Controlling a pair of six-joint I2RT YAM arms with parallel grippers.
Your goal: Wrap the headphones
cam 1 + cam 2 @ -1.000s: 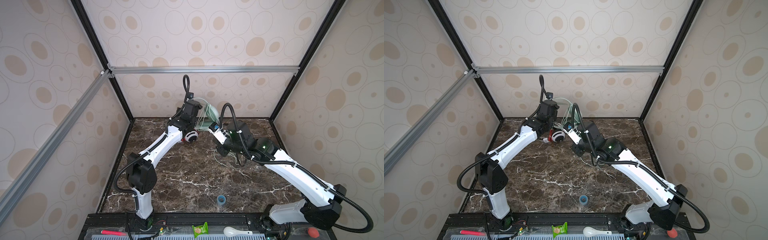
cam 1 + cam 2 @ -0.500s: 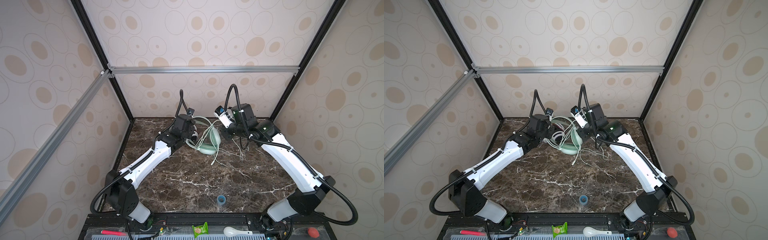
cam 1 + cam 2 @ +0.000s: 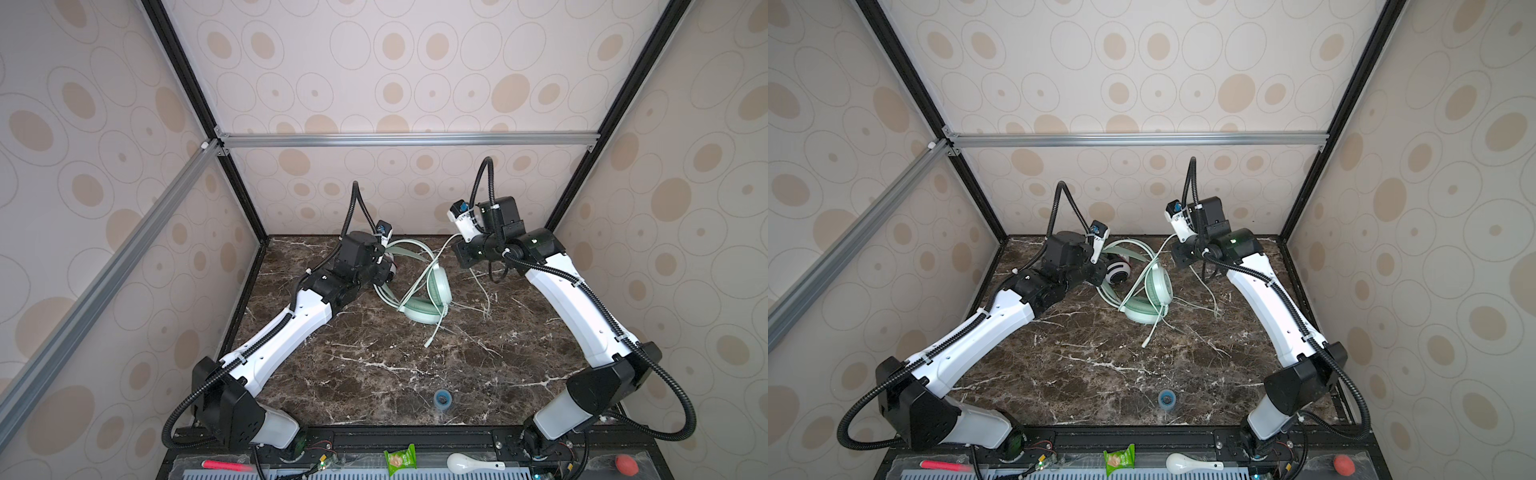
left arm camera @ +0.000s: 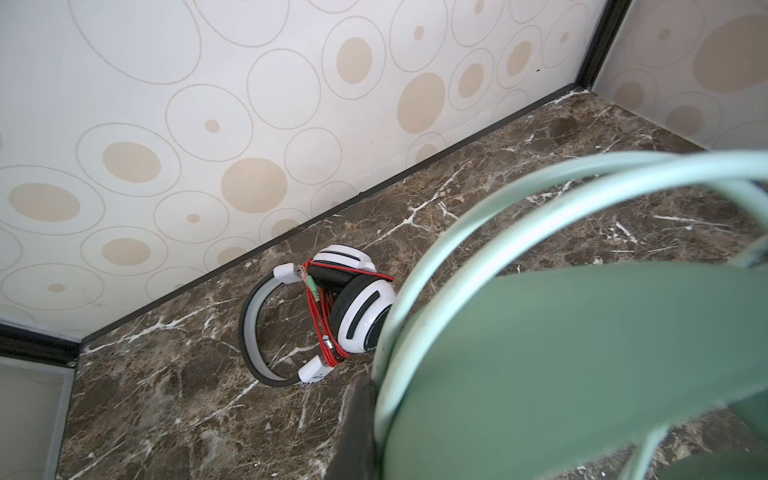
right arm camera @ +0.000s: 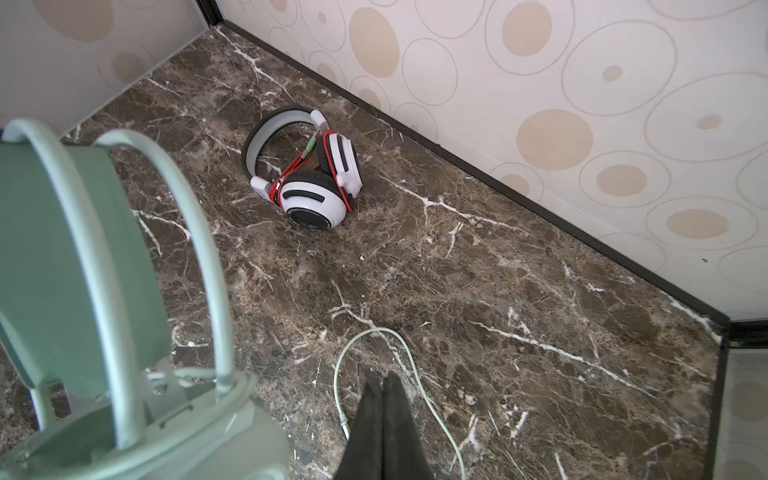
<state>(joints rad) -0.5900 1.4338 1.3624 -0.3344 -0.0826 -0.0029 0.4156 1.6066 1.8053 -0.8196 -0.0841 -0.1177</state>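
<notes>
**A:** What changed in the last second?

**B:** Big one first. The mint headphones [image 3: 428, 295] were up in the air at the back, with both arms bunched around them. Now the left gripper holds them up over the worktop [image 3: 374, 374], middle-rear, and the arms have swung apart to either side.

**A:** Jaws?

**B:** The left gripper [image 4: 359, 411] has its jaws pressed together, hard against the mint headband [image 4: 519, 199]. The right gripper [image 5: 384, 395] is also pressed together, with a loop of mint cord [image 5: 337, 374] just past the tips. Both top views show cord rising toward that gripper and dropping away again. I can't tell whether the right one actually has a pinch, since the contact point is hidden.

**A:** The other pair?

**B:** The white headphones [image 5: 316, 199] sit near the back wall with the cups folded in. The red cord [image 4: 320, 316] is wound round them, so that pair looks done.

**A:** So where are we?

**B:** Roughly halfway, I'd say. Some of the mint cord trails loose over the worktop and its plug [image 3: 428, 344] hangs free in front of the cups. Some turns are already on, so this reads as winding with the headphones held up.
</notes>
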